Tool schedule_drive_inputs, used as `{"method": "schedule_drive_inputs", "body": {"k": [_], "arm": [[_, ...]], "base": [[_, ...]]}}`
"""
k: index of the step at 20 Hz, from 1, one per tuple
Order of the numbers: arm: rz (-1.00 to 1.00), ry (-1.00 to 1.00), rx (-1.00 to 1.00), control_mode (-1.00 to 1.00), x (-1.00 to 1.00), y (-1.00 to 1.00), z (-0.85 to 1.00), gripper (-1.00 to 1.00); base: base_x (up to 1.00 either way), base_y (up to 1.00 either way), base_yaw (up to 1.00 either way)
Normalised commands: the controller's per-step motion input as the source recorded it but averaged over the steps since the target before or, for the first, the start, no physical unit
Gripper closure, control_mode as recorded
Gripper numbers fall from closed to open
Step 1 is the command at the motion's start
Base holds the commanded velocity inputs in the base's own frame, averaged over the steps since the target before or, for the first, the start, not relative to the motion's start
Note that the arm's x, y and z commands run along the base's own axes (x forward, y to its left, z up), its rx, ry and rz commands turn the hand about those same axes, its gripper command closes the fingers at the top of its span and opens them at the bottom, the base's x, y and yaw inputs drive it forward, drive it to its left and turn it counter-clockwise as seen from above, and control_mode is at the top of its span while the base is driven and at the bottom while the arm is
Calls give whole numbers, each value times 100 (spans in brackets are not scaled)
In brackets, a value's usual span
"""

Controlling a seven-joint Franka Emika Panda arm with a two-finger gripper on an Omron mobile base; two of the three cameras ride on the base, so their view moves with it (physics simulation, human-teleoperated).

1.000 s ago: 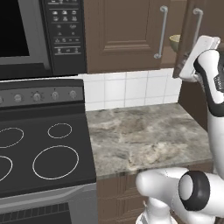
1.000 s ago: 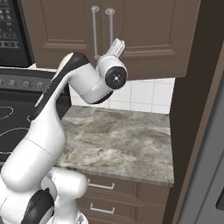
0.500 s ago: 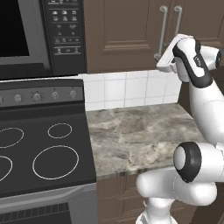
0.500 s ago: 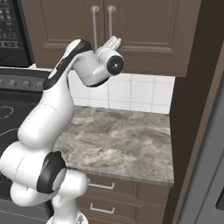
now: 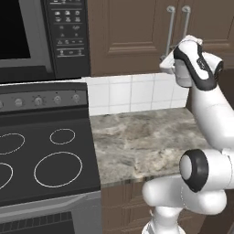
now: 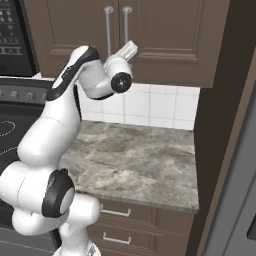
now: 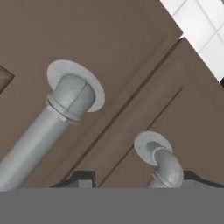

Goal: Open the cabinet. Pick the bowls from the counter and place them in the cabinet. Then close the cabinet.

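Note:
The brown cabinet [image 5: 128, 36] hangs above the counter [image 5: 137, 137] with both doors shut, seen too in the right base view [image 6: 170, 40]. My gripper [image 5: 167, 61] is raised against the lower ends of its two silver bar handles [image 5: 170, 27]. In the right base view the gripper [image 6: 131, 47] points up at the handles [image 6: 108, 25]. In the hand view the door [image 7: 87, 35] is very close, and the gripper [image 7: 136, 179] stands open, its dark tips apart, with one handle's lower end [image 7: 159, 157] between them. It grips nothing. The bowls are out of view.
A black glass stovetop [image 5: 41, 160] lies left of the counter, with a microwave [image 5: 27, 32] above it. White tiles [image 5: 132, 93] back the counter. Drawer fronts [image 6: 125, 220] sit below it, and a tall brown panel [image 6: 220, 125] rises at its right end.
The right cabinet door, open a second ago, has swung shut. My hand moved left with it and now rests at the handles' lower ends.

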Motion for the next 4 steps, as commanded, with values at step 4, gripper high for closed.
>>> {"method": "schedule_drive_inputs", "body": {"k": [4], "arm": [[0, 0, 8, -100, 100, -1, 0, -100]], "base": [[0, 0, 0]]}}
